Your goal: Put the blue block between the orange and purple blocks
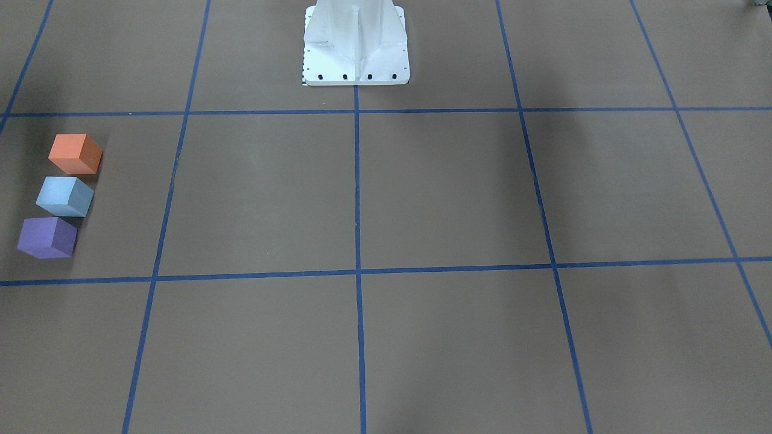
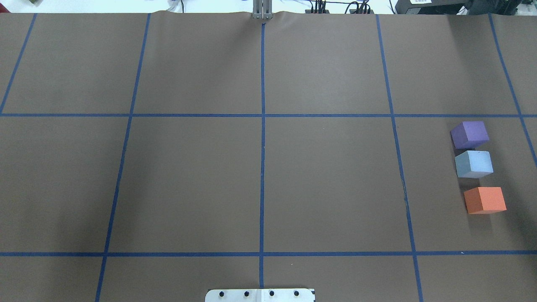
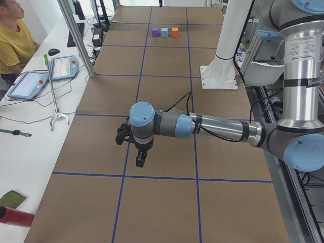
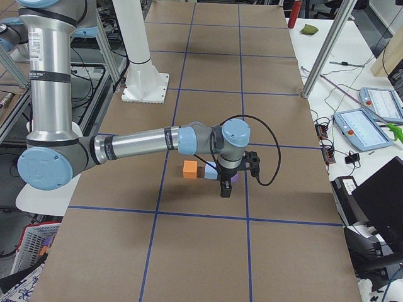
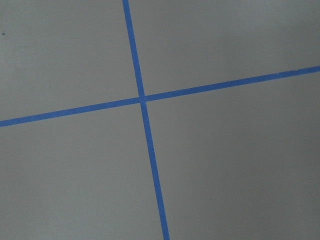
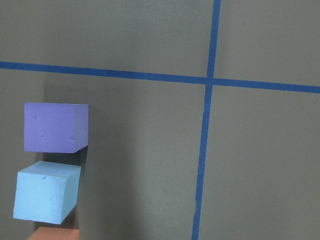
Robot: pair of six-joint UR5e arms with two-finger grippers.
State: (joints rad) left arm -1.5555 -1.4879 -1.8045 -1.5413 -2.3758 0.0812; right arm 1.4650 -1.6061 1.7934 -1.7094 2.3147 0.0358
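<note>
Blue block (image 2: pixel 474 164) in a row of three, one per colour: purple block (image 2: pixel 470 134) just beside at 12 o'clock, orange block (image 2: pixel 485 200) at 6, seen overhead. Right gripper (image 4: pixel 225 189) above them, pointing down off a level forearm; left gripper (image 3: pixel 140 161) likewise, well apart. Jaw openings: cannot tell.

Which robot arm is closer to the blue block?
The right one. The right gripper hangs close to the blue block. The left gripper is far away from it, down at the opposite end.

Even diffuse light; soft broad shadows across table (image 1: pixel 458 199); all views sharp, colours slightly muted
</note>
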